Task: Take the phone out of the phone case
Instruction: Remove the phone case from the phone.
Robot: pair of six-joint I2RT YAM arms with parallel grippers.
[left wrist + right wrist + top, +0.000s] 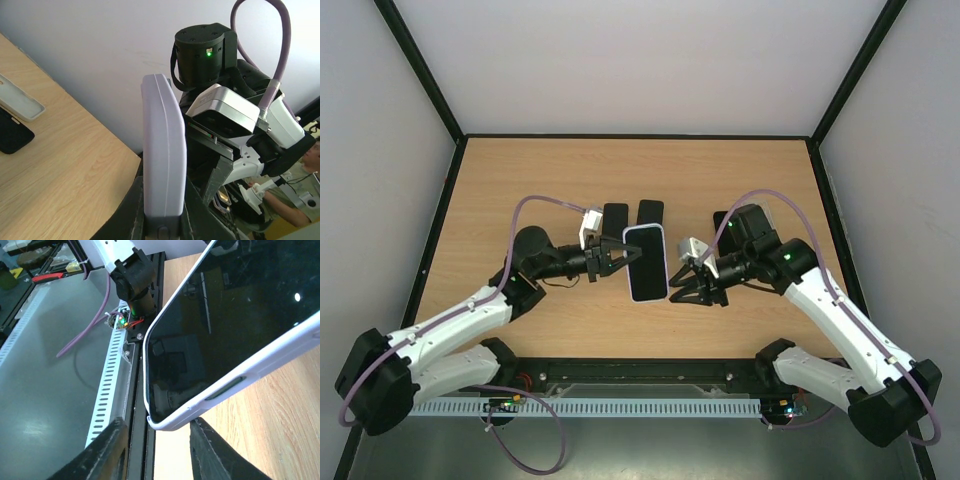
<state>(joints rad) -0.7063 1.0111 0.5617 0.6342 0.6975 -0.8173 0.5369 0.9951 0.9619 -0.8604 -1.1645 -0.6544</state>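
**A:** What is the phone case like?

**B:** The phone case point(162, 155) is a smooth, matte shell in pale lavender. It has rounded corners and a thin raised rim, and a slot-shaped button bump is moulded into one side.

**A:** And what is in it?

**B:** The phone point(235, 315), a flat black slab with a glossy glass face that mirrors the room. It sits fully in the case, and the pale rim wraps every edge that shows.

**A:** Where is it?

**B:** Over the middle of the wood-grain desk point(540, 180), between the two arms, with the screen facing up in the top view.

**A:** How do the end effectors stand?

**B:** The left end effector point(623, 254) is clenched on the phone case at its left long edge, with its dark fingers point(127, 220) pressed against both faces. The right end effector point(160, 450) is released. Its fingers stand apart at the near right corner of the case, and I cannot tell whether either one touches it.

**A:** What else lies on the desk?

**B:** Two plain black phones point(615, 217) lie side by side just beyond the case, flat and rounded at the corners. A third black phone point(724, 221) is partly hidden by the right arm. The left wrist view also shows a pale rimmed shell point(17, 100) lying flat beside a black phone.
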